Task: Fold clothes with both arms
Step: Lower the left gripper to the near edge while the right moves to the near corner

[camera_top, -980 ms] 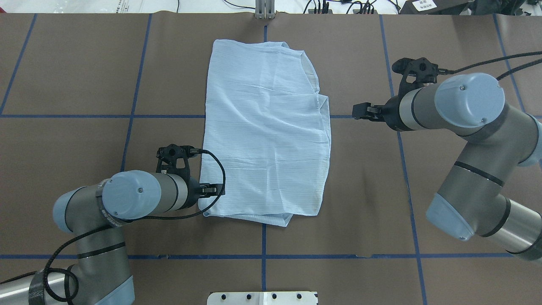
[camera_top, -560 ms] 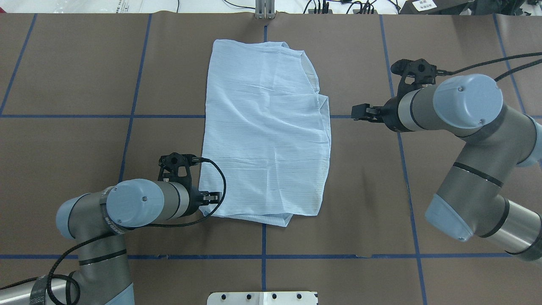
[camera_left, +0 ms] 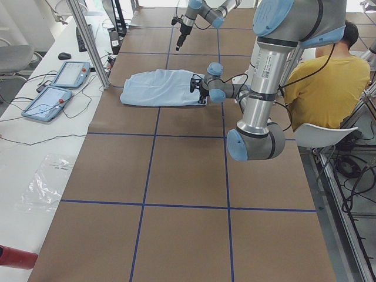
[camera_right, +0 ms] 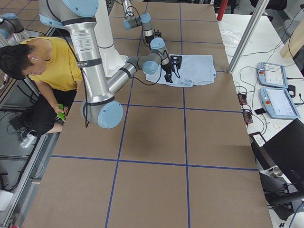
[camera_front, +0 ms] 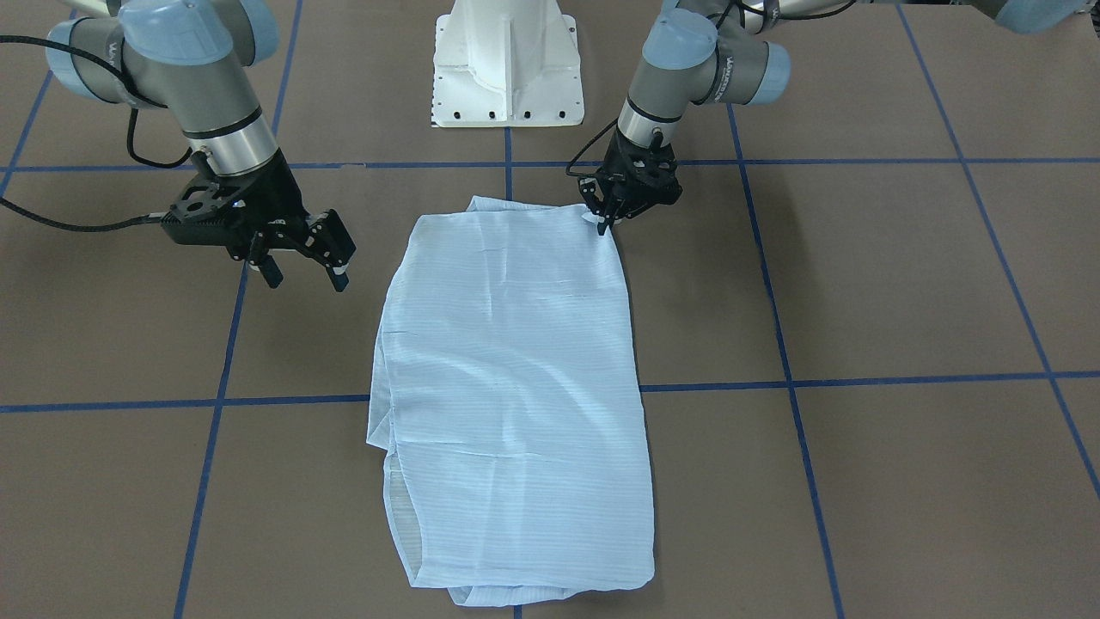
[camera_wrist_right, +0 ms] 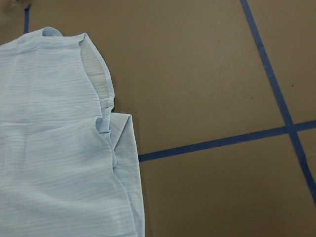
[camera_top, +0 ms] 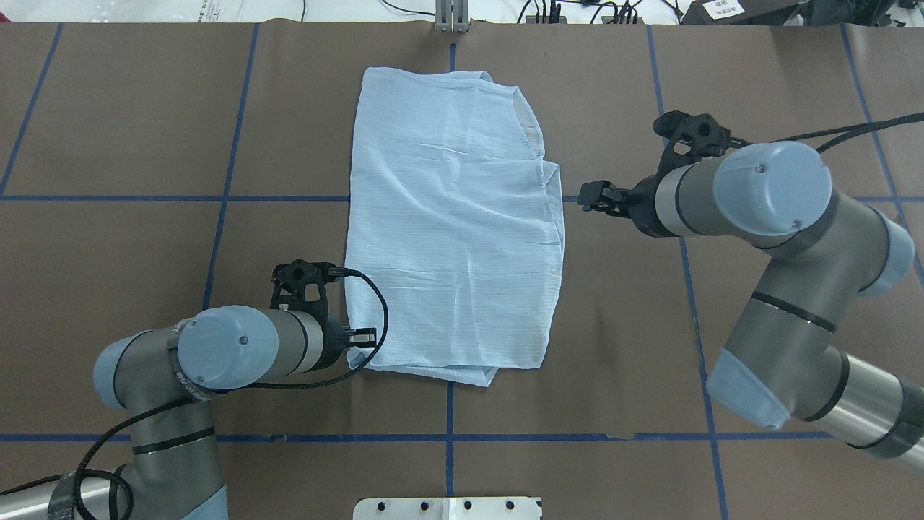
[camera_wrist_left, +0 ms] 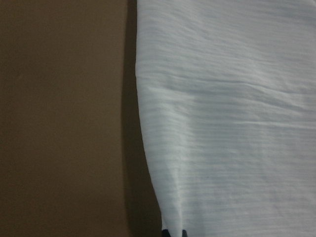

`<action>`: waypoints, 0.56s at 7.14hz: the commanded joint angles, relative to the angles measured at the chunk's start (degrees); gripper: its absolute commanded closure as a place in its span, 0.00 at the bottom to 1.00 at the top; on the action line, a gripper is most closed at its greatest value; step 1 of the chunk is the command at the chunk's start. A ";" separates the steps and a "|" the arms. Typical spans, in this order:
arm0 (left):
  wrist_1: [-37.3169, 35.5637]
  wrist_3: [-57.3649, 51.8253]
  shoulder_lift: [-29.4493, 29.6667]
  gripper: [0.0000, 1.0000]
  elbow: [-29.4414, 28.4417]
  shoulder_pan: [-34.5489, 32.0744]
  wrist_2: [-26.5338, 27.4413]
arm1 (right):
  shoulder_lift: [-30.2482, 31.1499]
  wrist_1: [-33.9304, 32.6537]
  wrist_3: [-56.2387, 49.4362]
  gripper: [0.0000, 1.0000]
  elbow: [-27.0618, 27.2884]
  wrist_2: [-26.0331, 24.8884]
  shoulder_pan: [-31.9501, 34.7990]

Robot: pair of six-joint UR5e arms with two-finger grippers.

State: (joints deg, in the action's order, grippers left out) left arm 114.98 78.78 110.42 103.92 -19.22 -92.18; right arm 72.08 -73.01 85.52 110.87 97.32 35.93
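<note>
The light-blue shirt [camera_top: 455, 217] lies folded into a long rectangle in the middle of the brown table, and it also shows in the front view [camera_front: 516, 387]. My left gripper [camera_top: 364, 336] is low at the shirt's near left corner and shut on that corner, as the front view [camera_front: 601, 221] shows. The left wrist view shows the cloth [camera_wrist_left: 232, 123] on the right and the brown table on the left. My right gripper [camera_top: 586, 196] is open and empty, above the table just right of the shirt's right edge, as the front view [camera_front: 305, 273] also shows. The right wrist view shows that edge [camera_wrist_right: 54, 148].
Blue tape lines [camera_top: 447, 437] mark a grid on the table. The white pedestal base [camera_front: 507, 64] stands at the robot's side. A person in a yellow shirt [camera_left: 329, 82] sits behind the robot. Control tablets [camera_right: 275, 90] lie on a side bench.
My left gripper slid toward me along the shirt's left edge and has taken hold of the near corner. My right arm has moved left, closer to the shirt's right edge.
</note>
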 commanded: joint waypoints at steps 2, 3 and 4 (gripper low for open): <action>0.07 0.32 -0.03 1.00 0.14 0.06 0.15 | -7.80 -10.33 30.93 0.34 -0.13 -9.04 -14.18; 0.07 0.32 -0.03 1.00 0.14 0.06 0.68 | -10.79 -15.35 41.38 0.40 -0.39 -9.77 -18.14; 0.07 0.32 -0.11 1.00 0.14 0.06 0.94 | -12.30 -18.01 45.23 0.41 -1.09 -11.95 -21.31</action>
State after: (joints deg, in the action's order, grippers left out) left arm 115.05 79.09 110.37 104.06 -19.17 -91.60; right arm 62.34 -86.69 123.10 110.41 87.68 18.94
